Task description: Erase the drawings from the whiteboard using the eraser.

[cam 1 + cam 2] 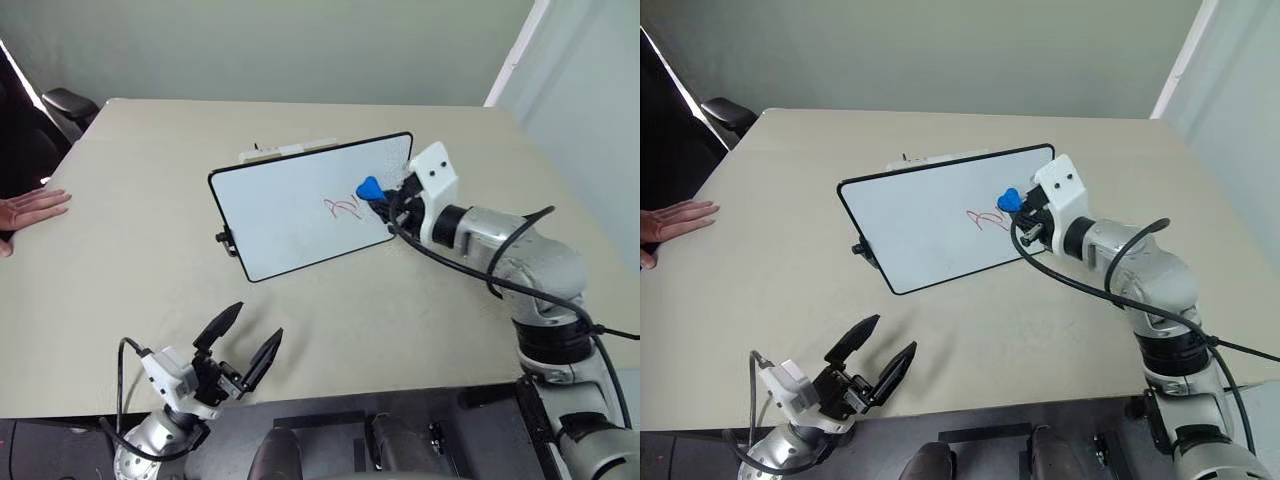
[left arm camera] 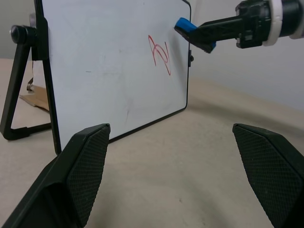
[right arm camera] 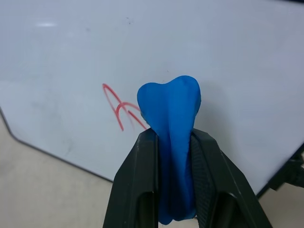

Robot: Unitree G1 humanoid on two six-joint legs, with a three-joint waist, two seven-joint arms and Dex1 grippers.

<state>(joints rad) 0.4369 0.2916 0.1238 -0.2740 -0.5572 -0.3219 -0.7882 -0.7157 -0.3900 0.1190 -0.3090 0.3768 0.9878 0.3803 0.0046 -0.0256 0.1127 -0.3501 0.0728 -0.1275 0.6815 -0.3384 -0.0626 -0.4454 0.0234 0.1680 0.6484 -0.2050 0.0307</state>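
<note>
The blue eraser point(image 3: 168, 118) is pinched firmly between the two black fingers of the right claw point(image 1: 388, 200), which are closed on its sides so that its rounded end sticks out ahead of them. Just ahead of that end stands the whiteboard point(image 1: 290, 215), propped upright and tilted back on the table point(image 1: 130, 230), and the red drawings point(image 3: 124, 110) lie on it slightly to one side of the eraser's tip. Whether the eraser already touches the surface cannot be told; from the left wrist view it appears to be just off the board, near its right edge. For the wiping to go well, the eraser should be brought flat against the board beside the scribble and swept across it with light, even pressure, since a propped board is likely to be pushed back or tipped by a hard shove. The left claw point(image 1: 240, 345) is held wide open and empty, well apart from the board, over the near edge of the table.
</note>
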